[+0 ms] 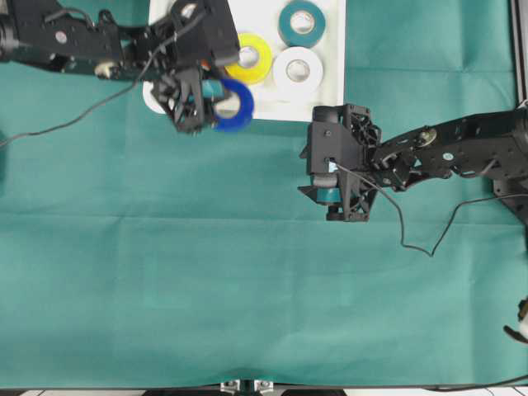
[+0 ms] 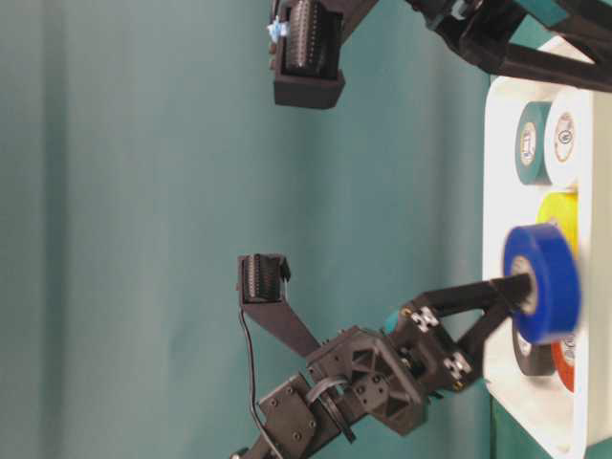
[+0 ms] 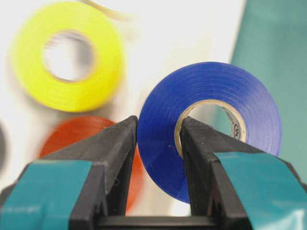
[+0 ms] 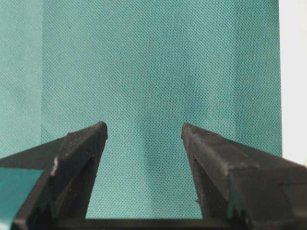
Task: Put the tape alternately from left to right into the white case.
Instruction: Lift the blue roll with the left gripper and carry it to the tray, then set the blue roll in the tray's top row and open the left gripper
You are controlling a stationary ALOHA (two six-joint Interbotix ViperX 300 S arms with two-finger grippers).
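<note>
My left gripper (image 3: 159,132) is shut on the blue tape (image 3: 211,96), one finger outside the roll and one inside its core. It holds the roll (image 1: 233,105) (image 2: 541,283) raised over the near edge of the white case (image 1: 330,82) (image 2: 502,191). In the case lie yellow (image 1: 252,58), teal (image 1: 302,22) and white (image 1: 298,73) rolls. An orange-red roll (image 3: 72,132) and a black roll (image 2: 531,354) sit below the left gripper. My right gripper (image 1: 307,173) (image 4: 144,129) stands open and empty over the green cloth, just right of the case's front.
Green cloth (image 1: 247,280) covers the table. A loose cable (image 1: 412,239) trails from the right arm onto the cloth, and another cable (image 1: 74,122) runs from the left arm. A white strip (image 4: 293,72) shows at the right wrist view's edge.
</note>
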